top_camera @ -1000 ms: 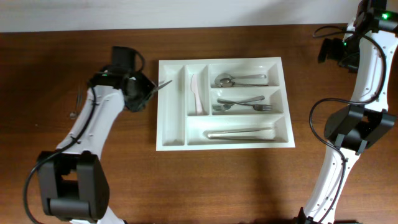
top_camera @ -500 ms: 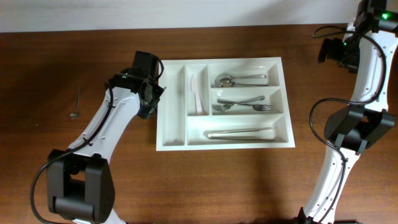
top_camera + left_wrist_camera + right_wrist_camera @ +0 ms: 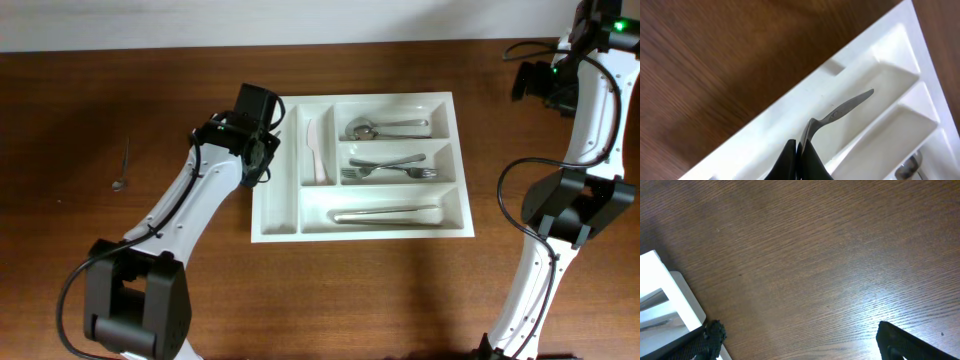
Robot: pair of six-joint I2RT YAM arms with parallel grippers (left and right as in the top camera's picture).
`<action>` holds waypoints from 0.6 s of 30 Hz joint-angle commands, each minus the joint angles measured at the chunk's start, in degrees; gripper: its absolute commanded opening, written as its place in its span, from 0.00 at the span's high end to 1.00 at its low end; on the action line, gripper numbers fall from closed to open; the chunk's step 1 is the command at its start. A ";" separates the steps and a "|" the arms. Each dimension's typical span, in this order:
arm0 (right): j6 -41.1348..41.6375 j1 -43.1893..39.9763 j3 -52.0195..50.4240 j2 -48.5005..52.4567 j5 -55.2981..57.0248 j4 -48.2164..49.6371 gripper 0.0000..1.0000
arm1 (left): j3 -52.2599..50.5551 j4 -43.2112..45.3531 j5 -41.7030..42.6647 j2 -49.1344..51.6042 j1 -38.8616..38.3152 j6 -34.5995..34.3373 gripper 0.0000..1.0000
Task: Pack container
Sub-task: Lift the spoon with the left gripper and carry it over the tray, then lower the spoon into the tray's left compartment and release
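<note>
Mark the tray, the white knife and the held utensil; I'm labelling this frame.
tray (image 3: 277, 212): overhead view, bare floor of its leftmost compartment.
white knife (image 3: 317, 150): overhead view, its middle.
held utensil (image 3: 847, 105): left wrist view, its metal handle.

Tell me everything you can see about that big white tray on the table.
The tray is white, plastic-looking, and lies flat on the brown wooden table. Five compartments: two narrow at one end, three long beside them. One narrow slot holds a white knife; the long ones hold a spoon, forks and a long metal piece. The left claw, shut on a metal utensil, hangs over the outermost narrow slot.
</note>
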 commanded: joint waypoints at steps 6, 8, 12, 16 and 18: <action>-0.42 0.22 0.85 -1.07 -0.35 -0.07 0.01 | 0.98 0.39 -1.22 -1.18 -1.07 -0.76 0.96; -0.42 0.22 0.85 -1.07 -0.35 -0.07 0.01 | 0.98 0.61 -1.20 -1.09 -1.55 -0.74 0.86; -0.42 0.22 0.85 -1.07 -0.35 -0.07 0.01 | 0.98 1.42 -1.20 -1.07 -2.71 -0.44 0.72; -0.42 0.22 0.85 -1.07 -0.35 -0.07 0.01 | 0.98 1.95 -1.27 -1.07 -3.23 -0.31 0.41; -0.42 0.22 0.85 -1.07 -0.35 -0.07 0.01 | 0.98 1.97 -3.58 -1.09 -2.93 1.68 0.31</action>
